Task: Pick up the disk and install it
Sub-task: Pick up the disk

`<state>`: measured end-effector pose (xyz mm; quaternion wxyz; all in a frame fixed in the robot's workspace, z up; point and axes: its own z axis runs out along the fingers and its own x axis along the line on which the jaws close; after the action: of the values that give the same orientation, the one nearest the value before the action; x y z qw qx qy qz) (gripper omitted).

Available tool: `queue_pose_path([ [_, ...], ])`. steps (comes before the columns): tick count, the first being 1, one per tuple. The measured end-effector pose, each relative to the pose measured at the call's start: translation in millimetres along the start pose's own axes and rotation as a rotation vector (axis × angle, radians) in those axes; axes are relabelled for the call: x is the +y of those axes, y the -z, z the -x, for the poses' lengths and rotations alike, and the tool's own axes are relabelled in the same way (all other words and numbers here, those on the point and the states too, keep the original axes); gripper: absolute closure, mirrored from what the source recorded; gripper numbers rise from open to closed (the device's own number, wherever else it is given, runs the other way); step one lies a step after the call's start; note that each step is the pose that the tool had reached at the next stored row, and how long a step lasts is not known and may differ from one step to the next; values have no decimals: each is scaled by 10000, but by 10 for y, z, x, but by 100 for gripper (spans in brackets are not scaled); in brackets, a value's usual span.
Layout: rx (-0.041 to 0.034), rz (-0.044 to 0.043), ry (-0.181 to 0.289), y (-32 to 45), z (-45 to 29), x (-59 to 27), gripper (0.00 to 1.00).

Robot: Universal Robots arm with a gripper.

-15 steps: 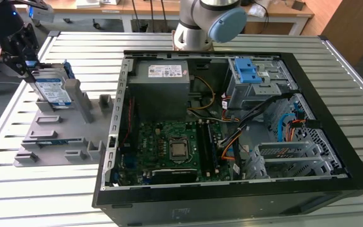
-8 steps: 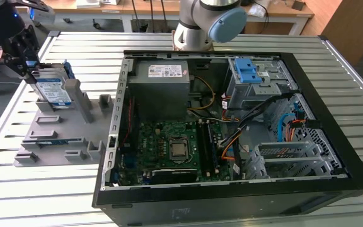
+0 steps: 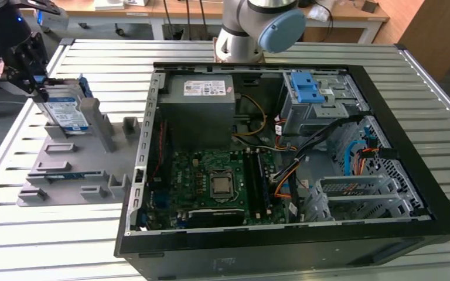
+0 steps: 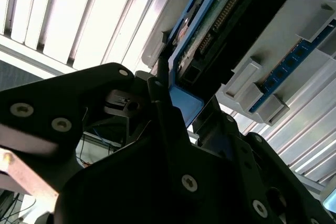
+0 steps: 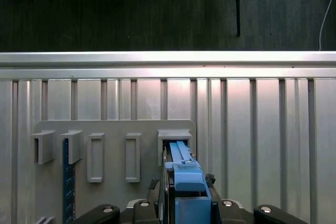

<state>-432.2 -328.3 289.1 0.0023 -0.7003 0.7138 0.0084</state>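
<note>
The end effector is clamping the disk, which is standing on edge in the holder directly below

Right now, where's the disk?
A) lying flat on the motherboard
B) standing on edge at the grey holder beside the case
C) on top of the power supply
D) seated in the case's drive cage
B: in the exterior view the disk stands on edge at the grey holder, outside the open case, with the gripper closed on its top edge.
</note>
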Motion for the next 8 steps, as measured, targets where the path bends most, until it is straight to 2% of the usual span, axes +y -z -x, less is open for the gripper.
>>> queue_pose_path([
  [8,0,-1,0,-1,0,0,56],
])
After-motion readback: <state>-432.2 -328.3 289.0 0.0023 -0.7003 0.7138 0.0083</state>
